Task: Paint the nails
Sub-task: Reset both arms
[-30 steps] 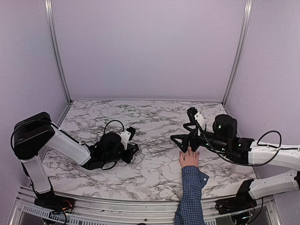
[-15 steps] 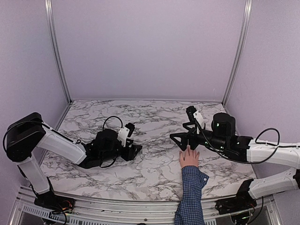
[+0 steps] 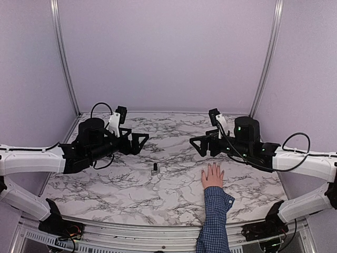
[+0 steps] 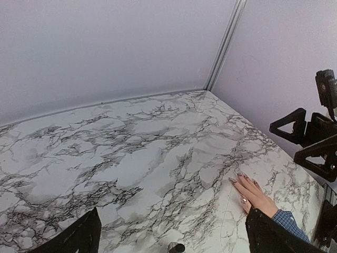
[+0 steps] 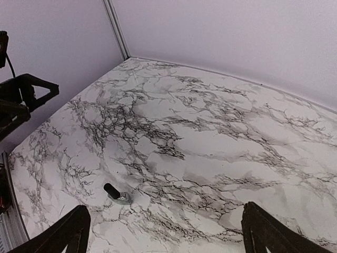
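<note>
My left gripper and right gripper hang spread wide, empty. The nails rest on the hand at five o'clock on the table. The bottle is at nine o'clock from it. I'd grip its cap squarely, without tipping.

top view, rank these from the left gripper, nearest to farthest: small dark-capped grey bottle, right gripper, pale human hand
1. small dark-capped grey bottle, centre, closest to the left gripper
2. right gripper, opposite, on the right
3. pale human hand, right, towards the near edge
</note>
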Tool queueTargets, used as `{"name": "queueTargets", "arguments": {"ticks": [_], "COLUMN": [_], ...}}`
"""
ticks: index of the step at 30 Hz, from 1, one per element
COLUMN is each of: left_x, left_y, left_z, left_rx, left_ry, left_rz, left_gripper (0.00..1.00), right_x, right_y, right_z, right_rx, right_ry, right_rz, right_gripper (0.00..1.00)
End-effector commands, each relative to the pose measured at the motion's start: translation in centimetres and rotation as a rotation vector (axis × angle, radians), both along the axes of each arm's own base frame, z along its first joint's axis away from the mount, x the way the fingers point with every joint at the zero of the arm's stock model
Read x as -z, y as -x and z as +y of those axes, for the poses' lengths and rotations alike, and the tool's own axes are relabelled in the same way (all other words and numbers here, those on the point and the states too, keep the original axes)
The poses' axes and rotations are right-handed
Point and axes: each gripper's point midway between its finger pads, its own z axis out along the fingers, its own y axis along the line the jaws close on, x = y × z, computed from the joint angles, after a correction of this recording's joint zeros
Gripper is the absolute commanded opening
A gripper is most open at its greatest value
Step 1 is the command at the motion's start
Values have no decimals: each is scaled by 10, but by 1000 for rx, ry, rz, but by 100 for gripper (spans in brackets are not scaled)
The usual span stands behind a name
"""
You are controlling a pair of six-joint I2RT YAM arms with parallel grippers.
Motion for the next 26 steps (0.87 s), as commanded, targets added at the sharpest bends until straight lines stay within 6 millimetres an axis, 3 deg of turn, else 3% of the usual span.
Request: {"name": "queueTargets", "arguments": {"ticks": [1, 5, 8, 14, 21, 26], "left_x": [-13, -19, -11, 40, 78, 84], "left_y": [-8, -18, -25, -37, -33, -34], "left_z": [36, 77, 105, 152, 168, 174], "left_rx": [-70, -172, -253, -425, -474, -498], "left_ry": [-13, -6, -21, -43, -44, -50], "left_rz": [61, 80, 113, 217, 275, 282], "left_gripper": [99, 99, 99, 99, 99, 99], "right_x": [-22, -27, -29, -14, 18, 26], "right_y": [-10, -14, -20, -36, -42, -43], "right_z": [-13, -30, -48, -89, -115, -119], "right_rx": [81, 123, 164, 266, 334, 346], "right_ry": [-18, -30, -51, -100, -95, -91], "right_rz": [-36, -55, -62, -30, 11, 13], "right_gripper": [99, 98, 98, 99, 99, 99]}}
